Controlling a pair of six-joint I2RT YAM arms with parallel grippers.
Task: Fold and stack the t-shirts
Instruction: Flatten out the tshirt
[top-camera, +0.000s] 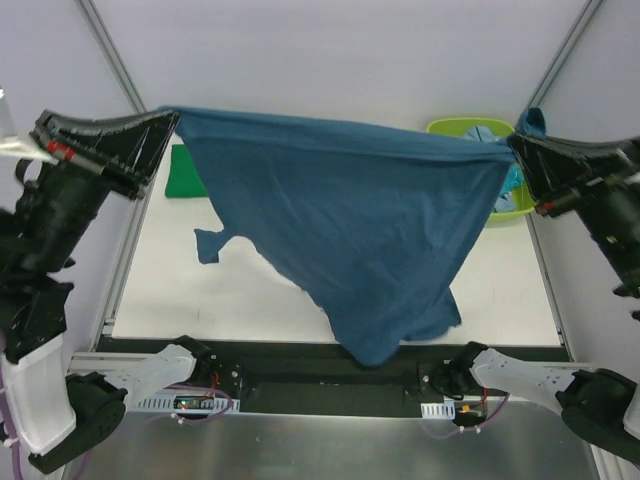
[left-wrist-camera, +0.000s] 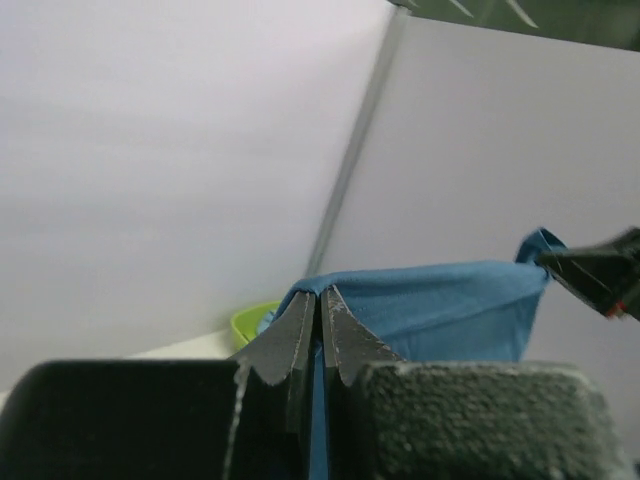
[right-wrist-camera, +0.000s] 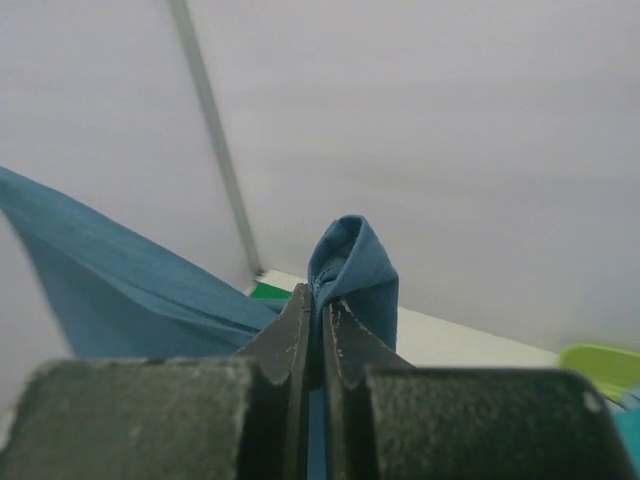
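**While both hands are pinching it, the dark teal t-shirt is hanging spread over the worktop**

As the two arms are reaching up and apart, the dark teal t-shirt (top-camera: 350, 220) is hanging in the air between them like a wide curtain. The left hand (top-camera: 172, 118) is closed tight on the far left corner of the upper edge, with the cloth coming out between its fingers. The right hand (top-camera: 515, 145) is closed tight on the far right corner, and a small fold of the fabric is standing up above its fingers. The upper edge is running from hand to hand almost straight, sloping a little lower toward the right.

Below this edge the fabric is narrowing to a point, which is hanging at the near edge of the worktop (top-camera: 250, 290), about in the middle. I cannot tell if this point is touching anything. One short sleeve (top-camera: 207, 245) is hanging free on the left side of the shirt.

At the far left corner of the worktop a green t-shirt (top-camera: 185, 172) is lying flat, partly hidden behind the left hand and the hanging fabric. At the far right corner a lime-green bin (top-camera: 455, 126) is standing, partly behind the right hand, and some turquoise cloth (top-camera: 512, 185) is showing in it.
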